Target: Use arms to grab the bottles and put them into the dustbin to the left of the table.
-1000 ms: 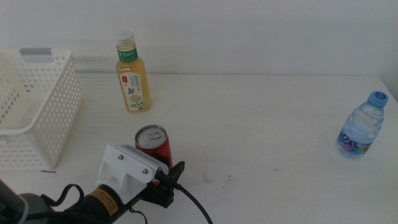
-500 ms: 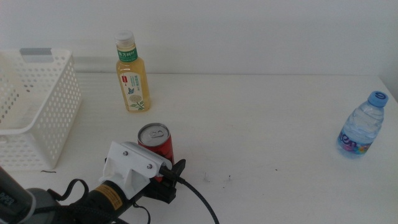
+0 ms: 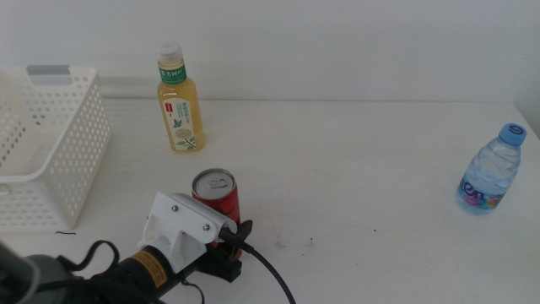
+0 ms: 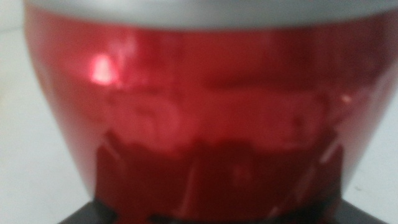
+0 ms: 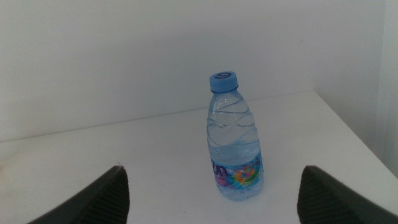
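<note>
Slim red soda can [image 3: 216,196], glossy metal with silver top, seen upright on plain white table [image 3: 354,169], near front left. Left gripper [image 3: 226,245], with white blocky mount and black cable, pressed against can; can fills left wrist view [image 4: 199,112]; jaws closed on can. Yellow tea bottle [image 3: 178,101] stood behind, beside perforated white dustbin [image 3: 51,152]. Right gripper [image 5: 211,193] held wide open, clear ribbed water bottle [image 5: 234,140] framed ahead, apart.

Red soda can [image 3: 217,196] with silver top; yellow tea bottle [image 3: 178,101] (green label, white cap); clear water bottle [image 5: 234,138], blue cap; white perforated dustbin [image 3: 63,143].
</note>
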